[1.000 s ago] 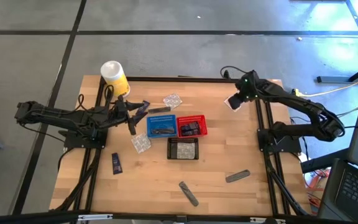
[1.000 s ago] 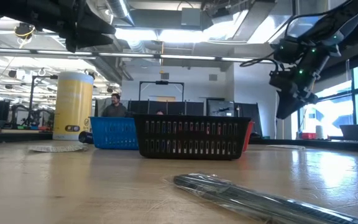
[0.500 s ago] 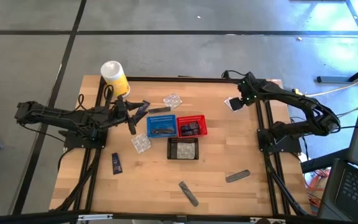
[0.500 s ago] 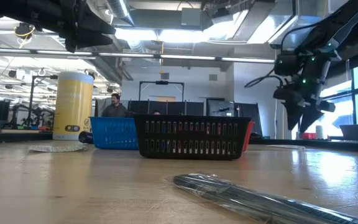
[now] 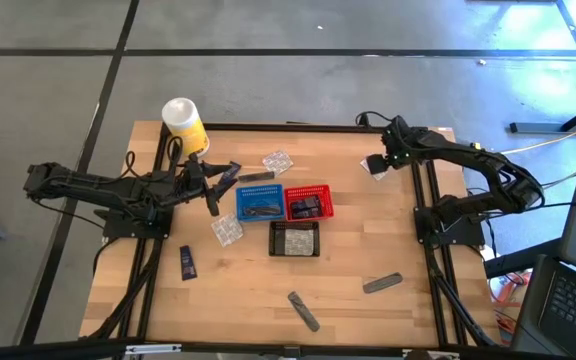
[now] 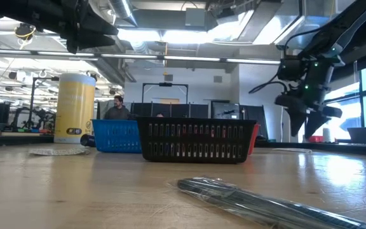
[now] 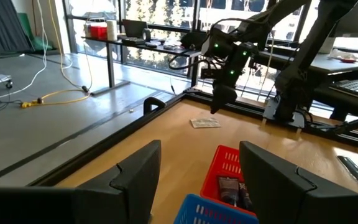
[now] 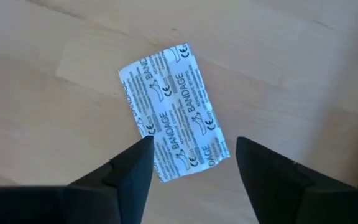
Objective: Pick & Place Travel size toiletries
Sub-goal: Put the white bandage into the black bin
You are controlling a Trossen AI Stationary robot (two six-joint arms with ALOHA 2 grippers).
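Jaws of the right gripper (image 8: pixel 191 163) stand wide apart and empty, pointing down over a white bandage packet (image 8: pixel 173 111) that lies flat on the counter (image 5: pixel 368 240) near its far right corner; the packet shows between the two fingers, which do not touch it. From above, the right gripper (image 5: pixel 384 160) sits directly over that packet (image 5: pixel 372 166).

Jaws of the left gripper (image 7: pixel 197 165) are also parted with nothing between them. The left gripper (image 5: pixel 225 175) hangs just beside the blue basket (image 5: pixel 259 203), which stands touching the red basket (image 5: pixel 309 202); the black basket (image 5: pixel 294 239) sits just in front of them.

Other toiletries lie scattered: a white printed packet (image 5: pixel 277 160) behind the baskets, another (image 5: pixel 227 229) beside the black basket, a dark navy sachet (image 5: pixel 186 262) toward the left, and two grey tubes (image 5: pixel 303 310) (image 5: pixel 382 284) near the front edge. A white-and-yellow canister (image 5: pixel 183 122) stands at the far left corner.
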